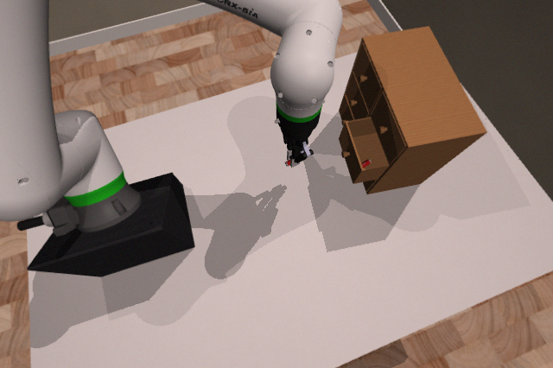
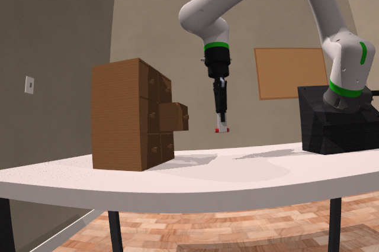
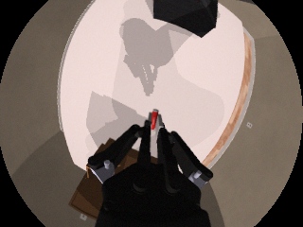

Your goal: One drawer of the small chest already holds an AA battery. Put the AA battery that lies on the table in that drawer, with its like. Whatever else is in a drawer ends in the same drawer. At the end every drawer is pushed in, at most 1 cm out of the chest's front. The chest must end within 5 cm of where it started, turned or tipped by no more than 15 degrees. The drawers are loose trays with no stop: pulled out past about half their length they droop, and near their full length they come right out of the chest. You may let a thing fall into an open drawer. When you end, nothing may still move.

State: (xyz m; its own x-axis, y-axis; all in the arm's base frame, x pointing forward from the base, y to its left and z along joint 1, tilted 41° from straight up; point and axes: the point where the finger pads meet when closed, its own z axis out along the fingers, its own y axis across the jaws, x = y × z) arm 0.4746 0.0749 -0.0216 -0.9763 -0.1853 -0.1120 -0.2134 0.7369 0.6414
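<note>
My gripper (image 1: 296, 158) is shut on the AA battery (image 2: 218, 129), a small red cell, and holds it high above the table, a little in front of the chest. It also shows in the wrist view (image 3: 153, 120) between my fingertips. The wooden chest (image 1: 402, 109) stands at the right of the table with six drawers. One middle-row drawer (image 1: 365, 149) is pulled out part way and holds another AA battery (image 1: 365, 162). In the exterior view the open drawer (image 2: 174, 116) juts out at about the level of my fingers. The other drawers are pushed in.
My black base block (image 1: 120, 225) stands at the table's left. The table edge runs near the chest's right side. A corner of the chest shows at the lower left of the wrist view (image 3: 85, 192).
</note>
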